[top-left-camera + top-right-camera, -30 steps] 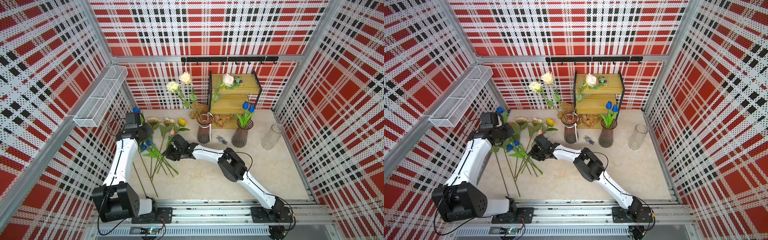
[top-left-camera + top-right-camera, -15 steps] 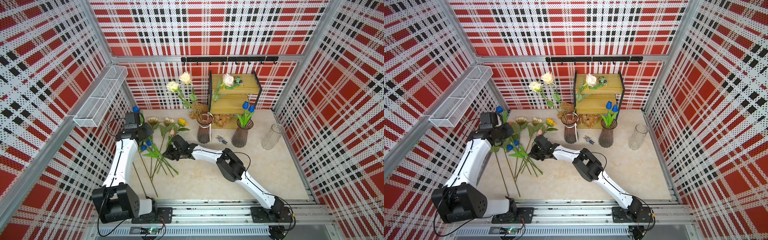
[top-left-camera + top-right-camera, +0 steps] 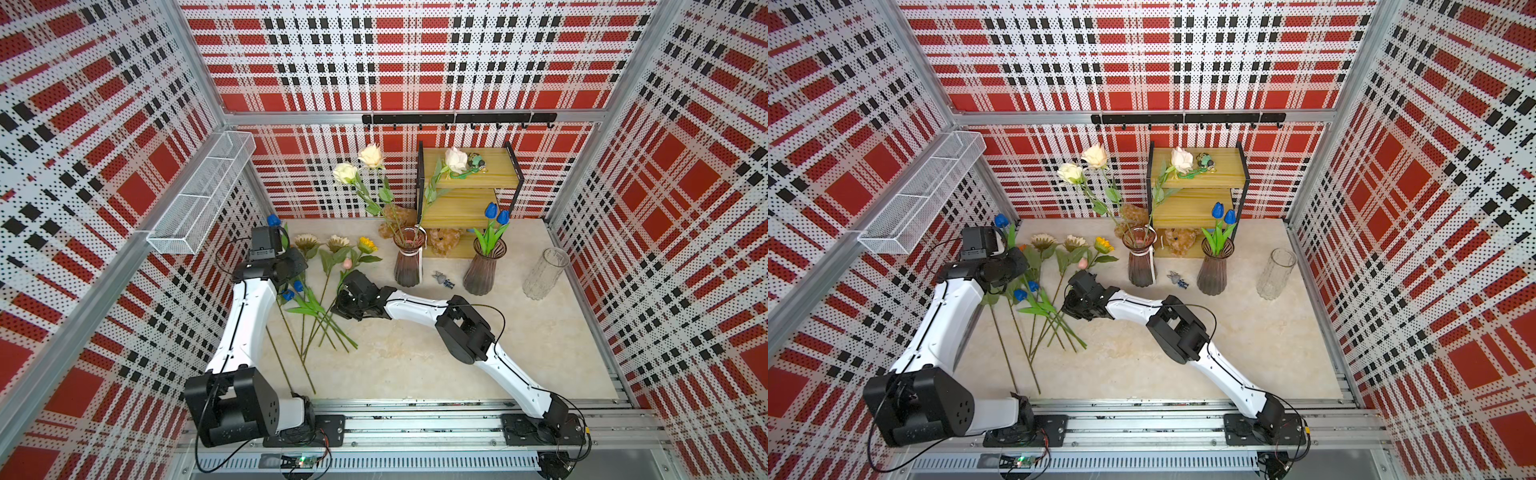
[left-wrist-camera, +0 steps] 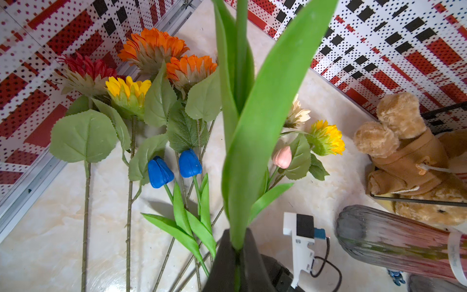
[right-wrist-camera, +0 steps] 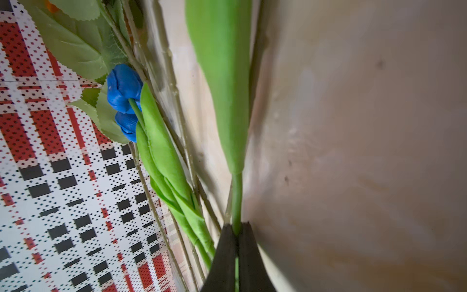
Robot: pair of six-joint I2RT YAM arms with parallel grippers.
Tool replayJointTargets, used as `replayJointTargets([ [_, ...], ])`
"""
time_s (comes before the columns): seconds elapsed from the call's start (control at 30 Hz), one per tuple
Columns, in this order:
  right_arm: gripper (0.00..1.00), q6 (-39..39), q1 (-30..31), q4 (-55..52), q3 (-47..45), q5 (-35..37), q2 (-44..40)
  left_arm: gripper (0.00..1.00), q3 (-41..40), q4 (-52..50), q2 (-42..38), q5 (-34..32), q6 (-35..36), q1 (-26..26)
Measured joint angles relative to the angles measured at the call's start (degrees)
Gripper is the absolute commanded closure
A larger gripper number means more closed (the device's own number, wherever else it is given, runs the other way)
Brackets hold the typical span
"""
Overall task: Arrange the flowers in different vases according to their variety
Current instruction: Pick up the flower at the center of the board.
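The left gripper [image 4: 236, 249] is clamped on the green stalk of a blue artificial tulip [image 3: 273, 219], which stands upright above the arm, well to the left of the smoky purple ribbed glass vase [image 3: 408, 266] holding three cream-white roses [image 3: 371, 156]. Nearer that vase, also on its left, the right gripper [image 5: 236, 227] lies low over the beige marbled worktop [image 3: 415, 361], its jaws pressed together on a smooth bright-green tulip stem [image 5: 237, 197]. The bloom falls outside the right wrist view, but in both top views a small pink tulip [image 3: 347, 262] lies just beyond the gripper, left of the vase, its stalk running down toward it. Two loose blue tulips [image 4: 160, 172] lie flat on the worktop just beside the gripped stem, on the side away from the vase. Long-stemmed sunflowers [image 4: 129, 91] in yellow, orange, red and cream fan across the worktop left of the vase. To its right stands a second smoky purple vase [image 3: 484, 270] with a pair of blue tulips [image 3: 491, 210] upright in it, and farther right a clear ribbed glass cylinder vase [image 3: 544, 274]. A small grey figurine [image 3: 442, 279] lies between the two purple vases. Brown plush toys [image 3: 444, 243] sit just behind the first vase, at the foot of a yellow shelf [image 3: 469, 199].
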Motion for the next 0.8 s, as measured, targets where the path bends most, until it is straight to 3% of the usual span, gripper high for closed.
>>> replayJointTargets([
  [0.37,1.0,-10.7,0.8,-7.9,-1.7,8.3,-8.9,1.0,0.0,0.0,0.0,-0.5,-0.1,-3.0],
  [0.53,1.0,-18.4,1.7,-8.6,-9.9,14.4,-17.2,1.0,0.1,1.1,-0.7,-2.1,-0.8,-6.9],
  [0.8,1.0,-33.4,3.8,-8.3,-12.9,23.1,-28.0,1.0,0.7,3.9,-9.3,-6.7,-2.4,-10.5],
])
